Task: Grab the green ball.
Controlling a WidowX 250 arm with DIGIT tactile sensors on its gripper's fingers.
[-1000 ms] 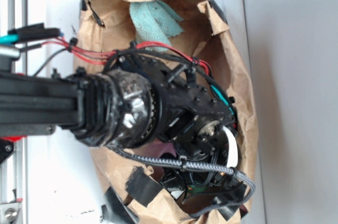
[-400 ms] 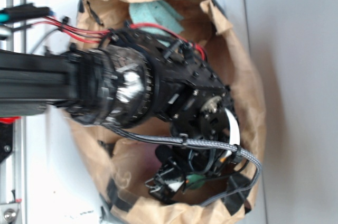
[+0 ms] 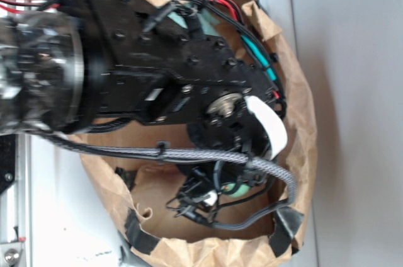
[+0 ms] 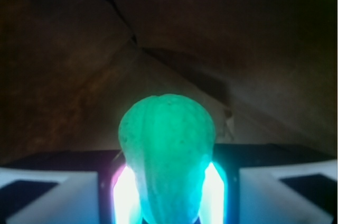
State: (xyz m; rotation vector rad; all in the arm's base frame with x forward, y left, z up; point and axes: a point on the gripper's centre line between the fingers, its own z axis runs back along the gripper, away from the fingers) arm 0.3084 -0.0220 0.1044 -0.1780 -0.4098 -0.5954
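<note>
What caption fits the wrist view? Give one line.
Green ball squeezed between the gripper fingers inside the brown paper bag.

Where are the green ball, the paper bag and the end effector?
green ball (image 4: pixel 168 145): wrist view, middle of its front.
paper bag (image 3: pixel 301 128): exterior view, right wall.
end effector (image 4: pixel 168 192): wrist view, between its fingertips, closed on the ball.

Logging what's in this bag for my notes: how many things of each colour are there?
Green: 1, the green ball, squeezed between the pincer fingers.
Teal: 1, a cloth, mostly hidden behind the arm.
Brown: 1, the paper bag itself.
Total: 3
</note>
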